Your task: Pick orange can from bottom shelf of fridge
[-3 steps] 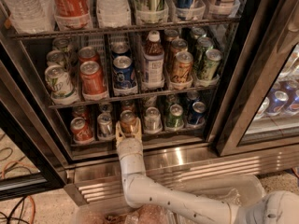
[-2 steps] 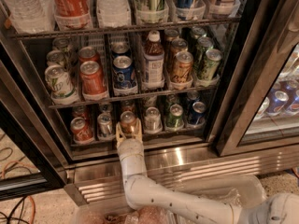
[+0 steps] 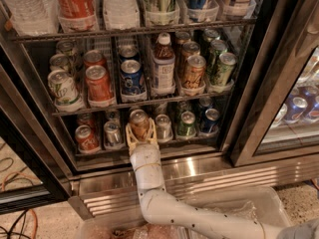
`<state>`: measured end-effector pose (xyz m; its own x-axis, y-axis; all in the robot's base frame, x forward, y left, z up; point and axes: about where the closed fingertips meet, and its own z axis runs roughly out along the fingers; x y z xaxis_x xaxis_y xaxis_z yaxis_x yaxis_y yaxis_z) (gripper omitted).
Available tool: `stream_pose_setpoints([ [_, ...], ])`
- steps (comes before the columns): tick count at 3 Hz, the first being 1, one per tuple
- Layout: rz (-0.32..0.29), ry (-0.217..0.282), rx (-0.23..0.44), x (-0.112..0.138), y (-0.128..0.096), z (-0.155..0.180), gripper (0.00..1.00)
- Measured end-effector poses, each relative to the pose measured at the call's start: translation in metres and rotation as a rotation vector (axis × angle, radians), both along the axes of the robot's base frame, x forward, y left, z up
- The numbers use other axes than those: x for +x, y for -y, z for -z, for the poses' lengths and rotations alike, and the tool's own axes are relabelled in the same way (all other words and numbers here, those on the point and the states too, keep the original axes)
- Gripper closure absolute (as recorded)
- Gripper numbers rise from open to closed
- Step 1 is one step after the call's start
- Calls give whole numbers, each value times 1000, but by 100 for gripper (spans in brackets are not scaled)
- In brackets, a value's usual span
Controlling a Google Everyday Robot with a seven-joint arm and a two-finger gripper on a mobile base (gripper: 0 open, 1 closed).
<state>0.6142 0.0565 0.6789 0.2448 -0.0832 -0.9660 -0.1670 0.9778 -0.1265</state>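
The orange can (image 3: 139, 124), short with a coppery body and a silver top, is held lifted above the middle lane of the bottom shelf (image 3: 99, 155) of the fridge (image 3: 251, 108). My gripper (image 3: 141, 135) reaches in from below on the white arm. Its pale fingers (image 3: 129, 135) sit on both sides of the can and close on its lower body. A red can (image 3: 85, 139) and a silver can (image 3: 112, 133) stand to the left. Another silver can (image 3: 163, 126), a green can (image 3: 187, 124) and a blue can (image 3: 210, 120) stand to the right.
The rack above holds taller cans, a bottle (image 3: 163, 66) and a tan-orange can (image 3: 193, 72). The ribbed steel base panel (image 3: 229, 176) runs below the shelf. A closed glass door (image 3: 296, 108) stands at the right. Cables (image 3: 20, 218) lie on the floor at the left.
The gripper and the orange can have moved up a little above the middle lane.
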Motion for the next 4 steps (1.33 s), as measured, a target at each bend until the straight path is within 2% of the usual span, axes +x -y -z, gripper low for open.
stream_pose_setpoints([
  [1,-15,97,9,-18,11,-42,100],
  [2,-36,122,10,-40,25,-51,100],
  [3,-51,102,50,-67,41,-42,100],
  [4,-90,86,87,-99,45,-34,100],
])
